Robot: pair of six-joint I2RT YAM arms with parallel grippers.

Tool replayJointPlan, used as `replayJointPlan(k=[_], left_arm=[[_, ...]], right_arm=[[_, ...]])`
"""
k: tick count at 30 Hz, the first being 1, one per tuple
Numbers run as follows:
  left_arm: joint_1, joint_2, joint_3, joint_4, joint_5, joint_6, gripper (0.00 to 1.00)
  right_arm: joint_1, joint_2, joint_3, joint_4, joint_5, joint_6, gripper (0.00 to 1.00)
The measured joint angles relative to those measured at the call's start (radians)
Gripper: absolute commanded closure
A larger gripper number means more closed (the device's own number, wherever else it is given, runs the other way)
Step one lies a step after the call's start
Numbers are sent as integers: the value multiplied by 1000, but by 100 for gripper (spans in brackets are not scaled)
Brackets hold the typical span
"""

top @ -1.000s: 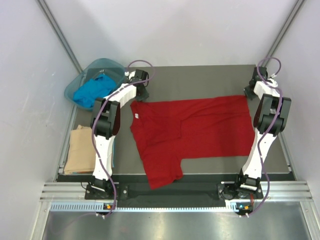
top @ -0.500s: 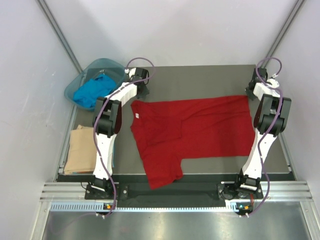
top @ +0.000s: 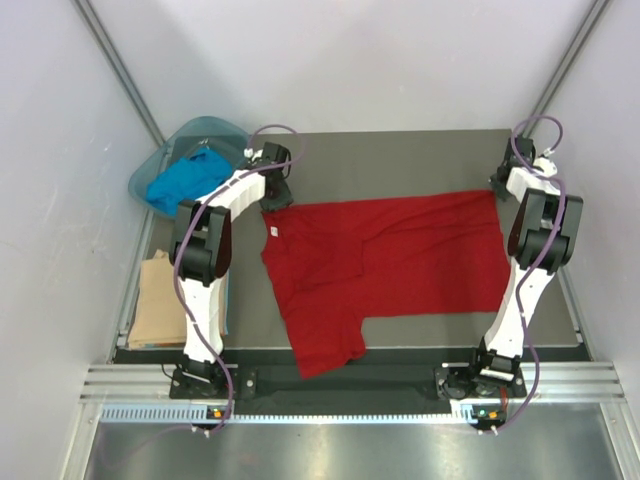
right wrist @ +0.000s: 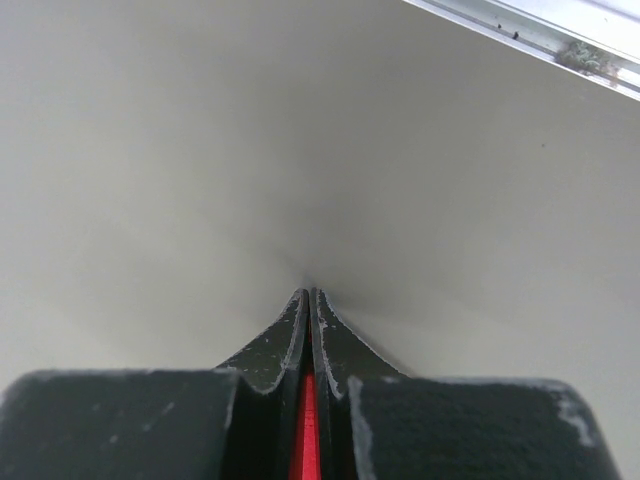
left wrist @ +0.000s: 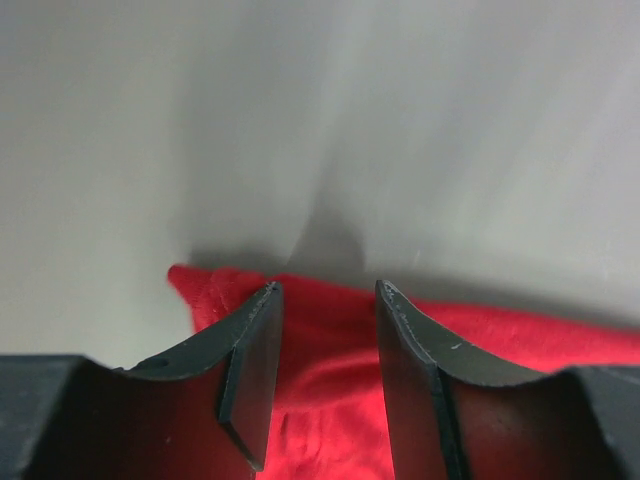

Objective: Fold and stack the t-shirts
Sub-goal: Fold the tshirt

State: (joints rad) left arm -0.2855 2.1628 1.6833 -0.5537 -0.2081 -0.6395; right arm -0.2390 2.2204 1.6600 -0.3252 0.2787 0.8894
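The deep red t-shirt [top: 385, 255] lies spread flat across the table, one sleeve pointing toward the near edge. My left gripper [top: 270, 193] is at its far left corner. In the left wrist view this gripper [left wrist: 325, 285] is open, the fingers apart, and red cloth [left wrist: 320, 400] lies loose on the table between and below them. My right gripper [top: 497, 185] is at the shirt's far right corner. It [right wrist: 308, 292] is shut, with a thin strip of red cloth [right wrist: 308, 430] pinched between the pads. A bright blue t-shirt [top: 185, 180] lies crumpled in the basin. A folded tan t-shirt [top: 158, 300] rests at the table's left edge.
The translucent teal basin [top: 215, 128] stands at the far left corner, just left of my left arm. White walls close in behind and on both sides. A metal rail [top: 350, 385] runs along the near edge between the arm bases.
My left gripper's jaws have spread wider over the red shirt's corner, and the left arm's elbow has swung to the left. The right gripper and the shirt have stayed put.
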Motion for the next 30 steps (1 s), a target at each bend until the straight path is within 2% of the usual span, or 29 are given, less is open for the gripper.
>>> replayJointPlan(k=[30], left_arm=[[3,-170,-85,-3,33,49,49]], right_arm=[[-6,-12,-17,3,5,-25,100]])
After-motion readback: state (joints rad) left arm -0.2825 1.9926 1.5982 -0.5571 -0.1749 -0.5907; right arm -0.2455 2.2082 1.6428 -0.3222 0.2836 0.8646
